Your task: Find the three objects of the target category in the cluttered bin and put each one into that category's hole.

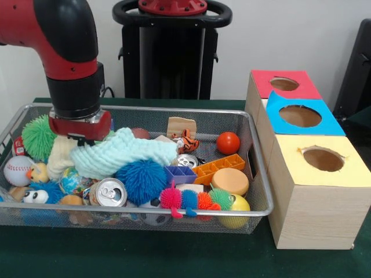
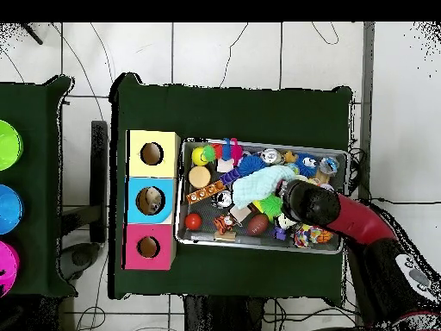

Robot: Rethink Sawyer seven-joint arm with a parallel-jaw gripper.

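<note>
Front view: the red and black arm is seen lowered into the left part of the wire mesh bin [image 1: 258, 168], with the end effector [image 1: 79, 138] pressed down among the clutter. Its tips are buried behind a pale mint knitted cloth [image 1: 122, 152], so whether they are spread or pressed together cannot be told.

The cloth is draped across the middle of the bin, over a blue spiky ball [image 1: 142, 179]. A green spiky ball [image 1: 39, 136] lies at the far left, a baseball [image 1: 17, 170] below it. A soda can [image 1: 109, 193] rests near the front wall, just beside the blue ball. Further right an orange block tray [image 1: 220, 167], a red ball [image 1: 228, 142], a round orange sponge [image 1: 230, 180] and a yellow ball [image 1: 237, 208] are seen.

On the green surface [image 1: 174, 258], just right of the bin, a wooden box is placed with three holes: red-topped [image 1: 284, 84], blue-topped [image 1: 300, 116] and yellow-topped [image 1: 323, 158].

Overhead, something pale is visible inside the blue hole.
</note>
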